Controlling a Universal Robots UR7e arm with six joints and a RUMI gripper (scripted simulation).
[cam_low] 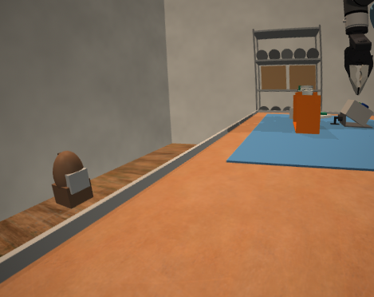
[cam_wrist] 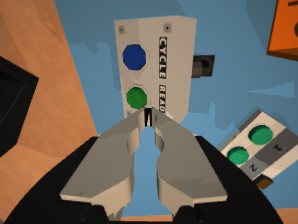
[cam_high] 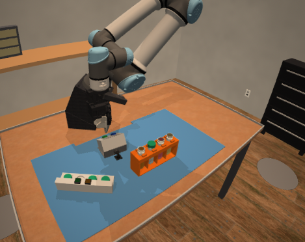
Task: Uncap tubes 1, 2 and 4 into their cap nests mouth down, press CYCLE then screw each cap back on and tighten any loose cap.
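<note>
My gripper is shut and empty, its tips a little above the key housing. In the wrist view the tips appear beside the green READY key; the blue CYCLE key is farther off. The orange decapping station holds open tubes 1, 2 and 4; tube 3 wears its green cap. In the white cap tray, green caps lie in nest 1, nest 2 and nest 4. Both green lamp and amber lamp look dark.
A small black bracket sticks out from the housing's side toward the middle of the blue mat. The decapping station stands close beside the housing, and the cap tray lies on its other side. A black object shows at the wrist view's left edge.
</note>
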